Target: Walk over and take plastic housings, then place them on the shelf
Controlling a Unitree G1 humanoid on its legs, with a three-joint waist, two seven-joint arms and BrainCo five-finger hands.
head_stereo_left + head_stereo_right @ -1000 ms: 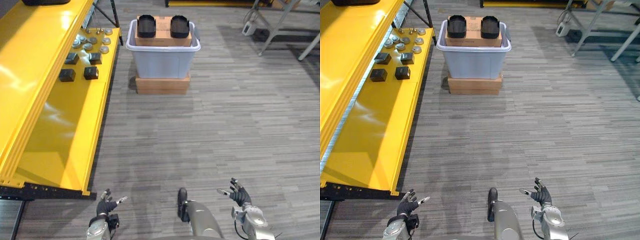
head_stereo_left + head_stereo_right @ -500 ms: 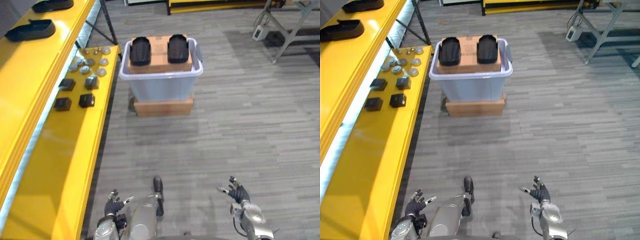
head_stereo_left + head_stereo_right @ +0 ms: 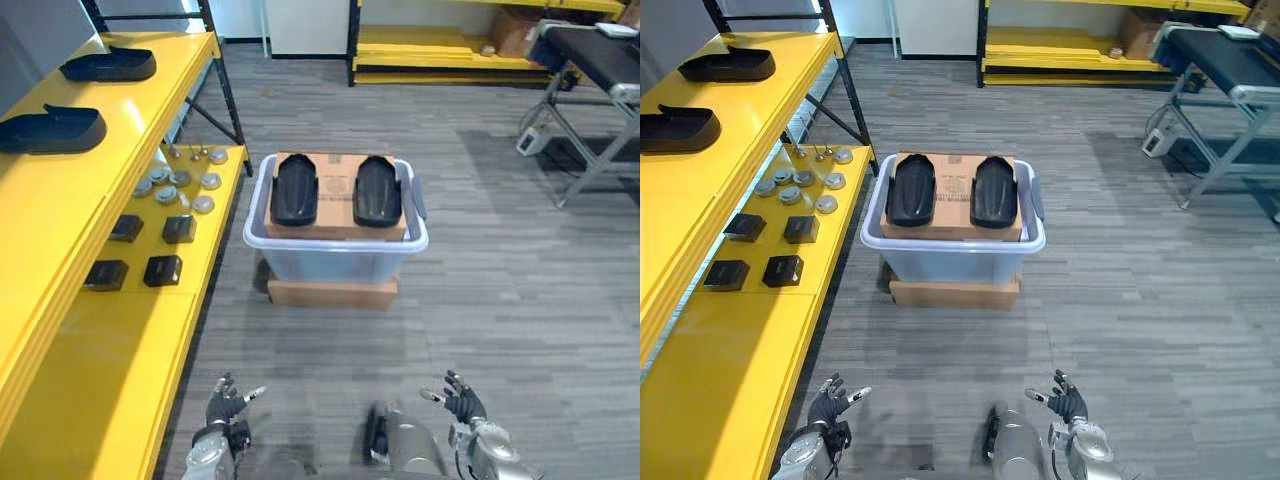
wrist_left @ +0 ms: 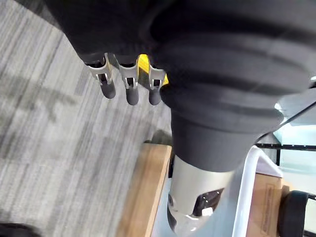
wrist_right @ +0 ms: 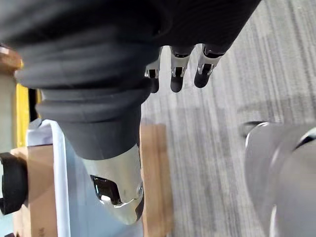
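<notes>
the yellow shelf (image 3: 60, 190) runs down the whole left side of the frame, with grey floor (image 3: 500, 300) taking up the rest. in the middle stands a pale plastic bin (image 3: 335, 262) set on a flat cardboard box (image 3: 330, 293). a second cardboard box (image 3: 337, 195) sits inside the bin, and the two black housings to fetch lie side by side on top of it, one on the left (image 3: 295, 190) and one on the right (image 3: 378, 190).

two more housings already rest on the upper level of the shelf, at the upper left (image 3: 50, 130) (image 3: 108, 66). on the lower level, left of the bin, lie small black blocks (image 3: 162, 270) and, above them in the frame, silver discs (image 3: 180, 180).

at the bottom edge, the left hand (image 3: 225, 405) and the right hand (image 3: 462, 402) are both spread with relaxed fingers and hold nothing. both are well apart from the bin.

this looks like the walk-over step, with the pick not yet begun. the next move likely calls for closing the gap to the bin, then reaching down so fingers can curl round a housing's sides and lift it clear of the box.
</notes>
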